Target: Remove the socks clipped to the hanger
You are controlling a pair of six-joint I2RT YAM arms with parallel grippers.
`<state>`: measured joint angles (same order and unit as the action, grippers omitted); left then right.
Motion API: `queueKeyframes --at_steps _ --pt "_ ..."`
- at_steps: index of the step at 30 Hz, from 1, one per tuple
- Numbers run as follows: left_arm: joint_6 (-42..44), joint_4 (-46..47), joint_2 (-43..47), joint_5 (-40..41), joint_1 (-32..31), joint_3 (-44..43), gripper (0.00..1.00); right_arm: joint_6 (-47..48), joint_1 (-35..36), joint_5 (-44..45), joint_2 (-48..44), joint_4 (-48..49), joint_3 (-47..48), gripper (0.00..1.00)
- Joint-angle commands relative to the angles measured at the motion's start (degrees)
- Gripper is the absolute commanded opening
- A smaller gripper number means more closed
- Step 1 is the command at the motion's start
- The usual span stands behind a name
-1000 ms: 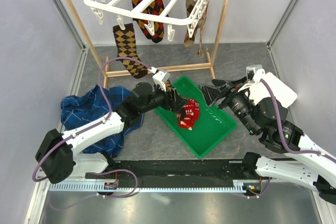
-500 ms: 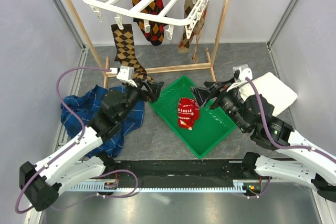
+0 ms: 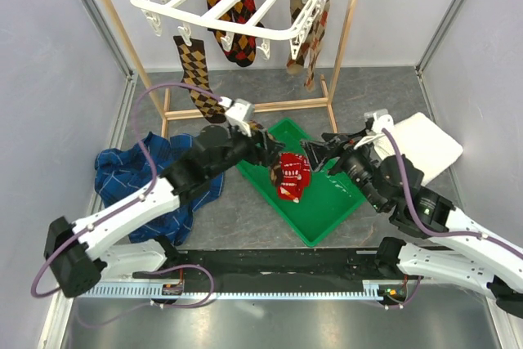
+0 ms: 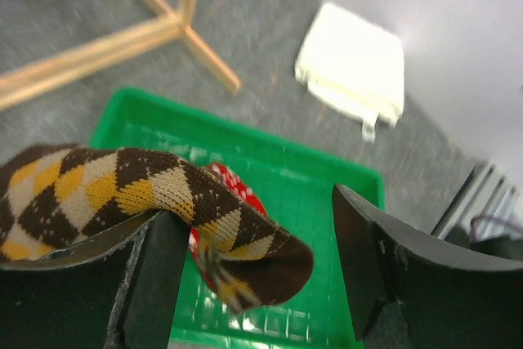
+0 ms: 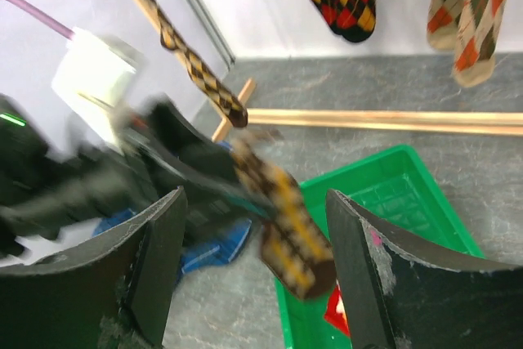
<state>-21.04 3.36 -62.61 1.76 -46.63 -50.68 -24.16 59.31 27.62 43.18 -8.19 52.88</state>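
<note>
While the left hand (image 4: pixel 260 226) is spread wide, the brown-tan sock (image 4: pixel 163 194) drapes over one finger. Its long axis runs 9-to-3, toe drooping toward 4 o'clock above the green tray (image 4: pixel 327 185). Right hand (image 5: pixel 253 198) is released.

In the left wrist view the brown argyle sock (image 4: pixel 155 194) runs off the left edge, and over the green tray (image 4: pixel 327 185) it covers most of the red sock (image 4: pixel 243 195). In the right wrist view the left arm (image 5: pixel 98 177) beside the tray is blurred; the red sock inside the tray is cut to a sliver by the right gripper's own finger
</note>
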Motion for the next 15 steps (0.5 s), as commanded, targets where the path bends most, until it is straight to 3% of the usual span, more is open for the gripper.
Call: queueKeyframes --at_steps 1,7,12,15 --pt "2.3 -10.5 -6.8 6.4 -3.1 -3.2 0.75 0.4 0.1 2.9 -2.9 1.9 -0.6 0.76" --pt "1.8 -17.8 -11.8 13.3 -4.4 -6.5 0.80 0.4 0.1 3.5 -3.5 1.8 -0.7 0.76" --pt "1.7 -20.8 -8.9 15.9 -4.3 -7.1 0.85 0.2 0.1 3.4 -2.9 1.5 -0.6 0.76" --pt "1.6 -22.1 -5.7 22.4 -4.0 -6.5 0.86 -0.1 0.1 3.1 -2.6 1.6 -0.9 0.76"
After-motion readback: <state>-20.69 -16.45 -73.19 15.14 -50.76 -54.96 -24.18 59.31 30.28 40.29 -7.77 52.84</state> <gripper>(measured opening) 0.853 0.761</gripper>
